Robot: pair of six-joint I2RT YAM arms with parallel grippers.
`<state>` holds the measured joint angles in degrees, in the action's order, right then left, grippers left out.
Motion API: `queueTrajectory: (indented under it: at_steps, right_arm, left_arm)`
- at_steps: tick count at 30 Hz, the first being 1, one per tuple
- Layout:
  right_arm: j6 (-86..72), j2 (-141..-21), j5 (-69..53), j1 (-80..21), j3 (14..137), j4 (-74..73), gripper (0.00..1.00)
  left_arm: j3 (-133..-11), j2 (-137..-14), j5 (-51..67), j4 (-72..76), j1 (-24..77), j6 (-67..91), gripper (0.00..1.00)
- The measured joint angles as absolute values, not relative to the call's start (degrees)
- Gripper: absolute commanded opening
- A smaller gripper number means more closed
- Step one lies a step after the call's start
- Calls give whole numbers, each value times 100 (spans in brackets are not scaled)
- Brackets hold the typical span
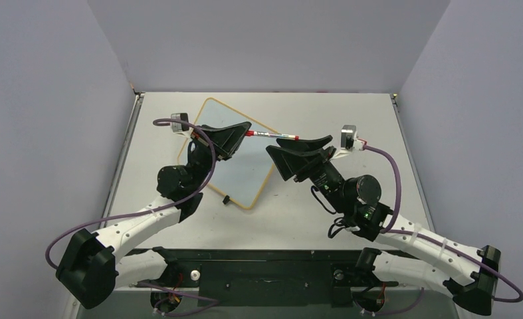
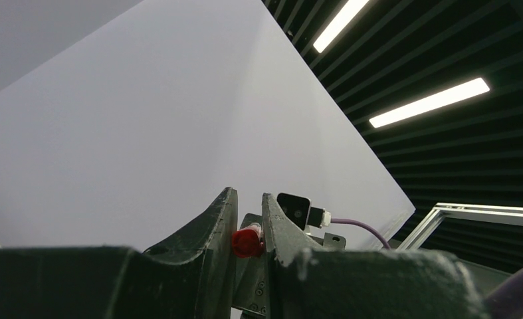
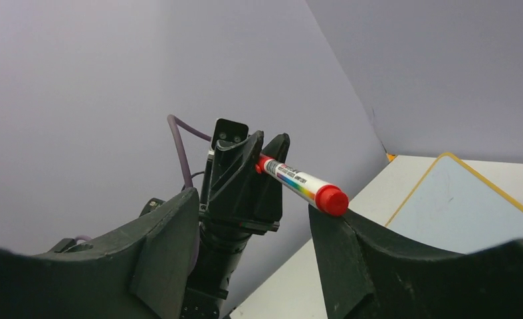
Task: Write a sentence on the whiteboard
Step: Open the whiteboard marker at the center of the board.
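Note:
The whiteboard (image 1: 248,176), white with a thin yellow-orange frame, lies flat on the table under the left arm. It also shows in the right wrist view (image 3: 464,206). No sentence shows on its visible surface. My left gripper (image 1: 244,131) is shut on one end of a red-ended white marker (image 1: 272,135) and holds it level above the board's far right corner. The marker's red end sits between the left fingers (image 2: 247,241). My right gripper (image 1: 300,143) is open. The marker's free red end (image 3: 331,199) rests at the tip of its right finger (image 3: 338,246).
A small black clip (image 1: 226,199) sits on the board's near edge. Grey walls enclose the table (image 1: 325,219) at the back and both sides. A dark rail (image 1: 265,266) with the arm bases runs along the near edge.

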<state>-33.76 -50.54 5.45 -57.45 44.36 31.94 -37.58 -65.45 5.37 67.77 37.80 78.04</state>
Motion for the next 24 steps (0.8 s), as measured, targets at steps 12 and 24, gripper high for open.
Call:
queueTrajectory:
  at_steps: [12, 24]
  right_arm:
    - [-3629, -5730, 152, -5601, 4770, 3677, 45]
    - [-3966, -5979, -156, -5384, 4875, 3900, 24]
  left_arm:
    - [-3719, -6554, 676, 7135, 3828, 7913, 0]
    - [-3686, -6571, 816, 7273, 3894, 7926, 0]
